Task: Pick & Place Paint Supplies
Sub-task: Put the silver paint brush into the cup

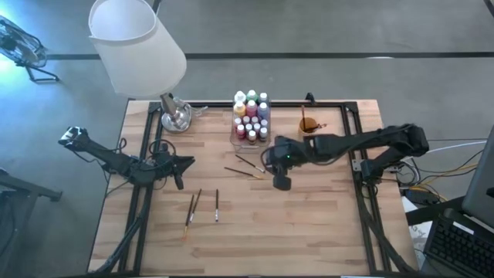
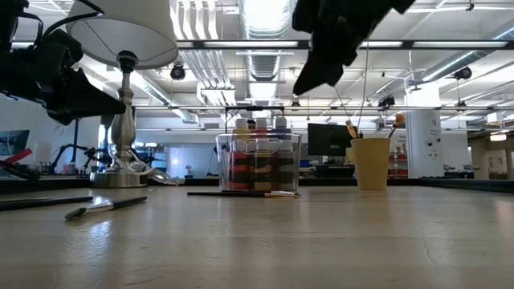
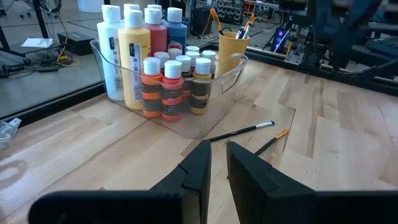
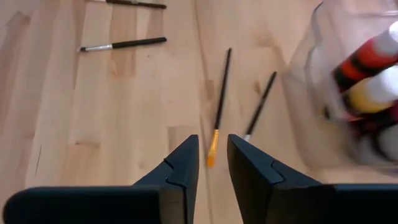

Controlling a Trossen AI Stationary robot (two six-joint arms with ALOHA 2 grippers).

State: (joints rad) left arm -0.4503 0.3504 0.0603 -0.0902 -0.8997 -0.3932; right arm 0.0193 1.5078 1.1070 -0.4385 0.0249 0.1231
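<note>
Seen from above, a wooden table (image 1: 255,232) fills the lower middle of the frame, with a dark robot arm reaching in from each side. At the upper middle of the table stands a clear plastic box (image 1: 251,123) packed with paint bottles (image 1: 252,116), all upright with white caps: taller bottles toward the top of the frame, shorter ones nearer the centre. In the left wrist view the taller bottles are white, yellow, red and blue, and the short ones in front have orange and yellow paint with dark labels. To the right of the box stands a small yellow cup (image 1: 309,123) with a few brushes standing upright in it.

Two thin brushes (image 1: 247,167) lie flat on the table just below the box, side by side at a slant; one has an orange tip. Three more brushes (image 1: 202,206) lie loose in the lower left part of the table, well apart from the box.

The right gripper (image 1: 282,182) hangs above the table at centre frame, just right of the two slanted brushes, its fingers a narrow gap apart and holding nothing. The left gripper (image 1: 181,165) waits at the middle left, above the table edge, fingers likewise slightly apart and empty.

A lamp (image 1: 139,46) with a white shade stands at the upper left corner of the table
</note>
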